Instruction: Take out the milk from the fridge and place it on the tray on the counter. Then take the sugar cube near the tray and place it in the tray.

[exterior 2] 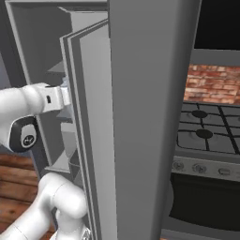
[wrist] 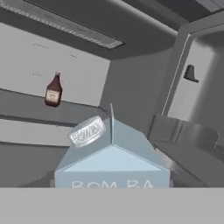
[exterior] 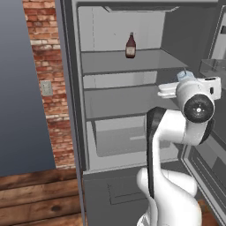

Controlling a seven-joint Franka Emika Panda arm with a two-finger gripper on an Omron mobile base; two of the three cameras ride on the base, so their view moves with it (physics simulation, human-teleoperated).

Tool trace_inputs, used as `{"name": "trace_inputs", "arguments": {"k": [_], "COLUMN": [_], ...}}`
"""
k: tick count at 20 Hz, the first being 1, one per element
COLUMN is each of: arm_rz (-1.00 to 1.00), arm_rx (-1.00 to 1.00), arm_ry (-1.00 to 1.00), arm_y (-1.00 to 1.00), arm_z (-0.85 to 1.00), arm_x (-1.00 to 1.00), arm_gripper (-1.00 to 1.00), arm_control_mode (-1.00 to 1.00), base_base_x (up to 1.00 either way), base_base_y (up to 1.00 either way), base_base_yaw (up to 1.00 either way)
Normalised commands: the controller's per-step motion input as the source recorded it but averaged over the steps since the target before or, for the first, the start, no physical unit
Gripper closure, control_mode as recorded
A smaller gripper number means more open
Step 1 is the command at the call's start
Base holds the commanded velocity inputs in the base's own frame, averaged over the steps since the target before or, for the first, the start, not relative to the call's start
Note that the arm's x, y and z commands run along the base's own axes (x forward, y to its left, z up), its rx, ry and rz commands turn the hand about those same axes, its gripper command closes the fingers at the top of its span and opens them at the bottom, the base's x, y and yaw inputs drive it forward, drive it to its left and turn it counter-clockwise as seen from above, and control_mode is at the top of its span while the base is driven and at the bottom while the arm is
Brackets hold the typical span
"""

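The fridge (exterior: 123, 62) stands open, and my arm reaches in at the right end of its middle shelf. The milk (exterior: 185, 75), a pale blue-and-white carton, pokes its gabled top up just behind my wrist. In the hand view the milk (wrist: 112, 162) is very close and centred, with its round cap to the left of the ridge. My fingers show to the left of the wrist in the left base view, but their hold on the carton cannot be judged. The tray, the counter and the sugar cube are out of view.
A dark brown bottle (exterior: 130, 46) stands on the upper shelf, well left of the carton. A pale drawer (exterior: 128, 139) sits below the middle shelf. The open fridge door (exterior 2: 150, 117) with its door shelf (wrist: 183, 133) stands close on the right. Beyond it lies a stove (exterior 2: 206, 131).
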Motion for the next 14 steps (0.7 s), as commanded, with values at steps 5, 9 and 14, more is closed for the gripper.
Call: {"name": "trace_inputs", "arguments": {"k": [5,9,14], "arm_rz": [0.03,0.11,0.10], "arm_rx": [0.00,0.03,0.04], "arm_ry": [-0.01,0.06,0.06], "arm_y": [0.27,0.26,0.07], "arm_z": [0.13,-0.10,-0.21], "arm_x": [-0.54,-0.07,-0.01], "arm_gripper": [1.00,1.00,1.00], "arm_control_mode": [-1.00,-1.00,-1.00], "base_base_x": [0.00,0.00,0.00], "base_base_y": [0.00,0.00,0.00], "base_base_yaw": [0.00,0.00,0.00]}}
